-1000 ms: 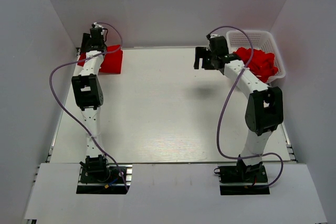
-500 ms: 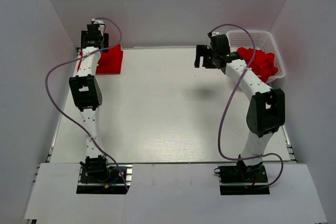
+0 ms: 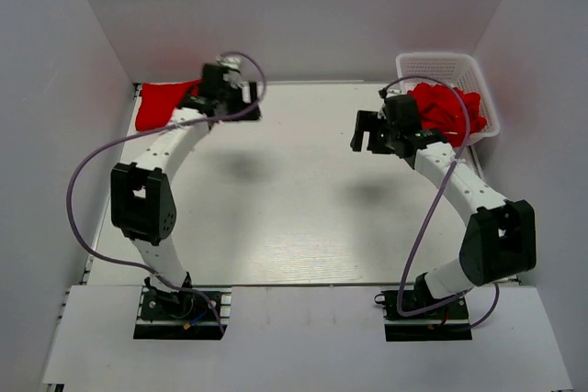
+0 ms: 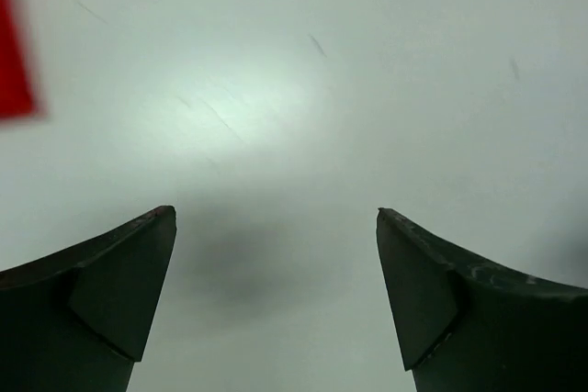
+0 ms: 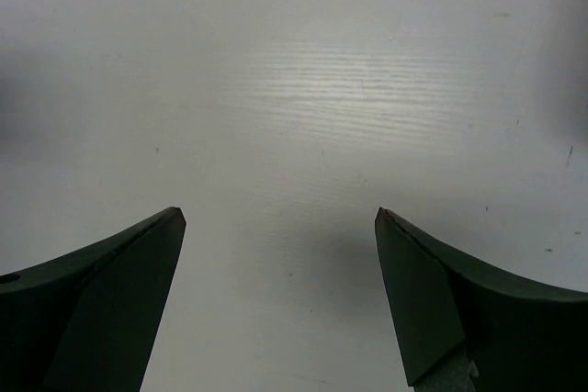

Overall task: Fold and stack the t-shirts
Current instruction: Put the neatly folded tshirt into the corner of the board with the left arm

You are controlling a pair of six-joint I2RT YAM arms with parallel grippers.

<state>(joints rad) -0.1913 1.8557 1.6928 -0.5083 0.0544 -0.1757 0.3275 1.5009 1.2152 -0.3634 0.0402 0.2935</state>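
Over the far left of the table (image 3: 294, 218), the left gripper (image 3: 244, 106) hangs with its jaws spread wide and nothing between them; in its wrist view both dark fingers (image 4: 101, 291) frame bare white tabletop, with a soft shadow below the gap; a blurred sliver of red cloth (image 4: 13, 52) shows at the left edge of that view. Just to the left of this gripper, in the far left corner, lies a folded red t-shirt (image 3: 158, 106), flat on the surface and apart from the fingers; whether it is one shirt or a stack cannot be told from above. Toward the far right, the right gripper (image 3: 366, 135) is likewise wide open and empty, held above the table; its wrist view shows only the pale, faintly grained surface between its own fingers. Right of it and farther back stands a white mesh basket (image 3: 439, 61) in the far right corner; a crumpled heap of red t-shirts (image 3: 446, 109) fills it, rising to about the rim.
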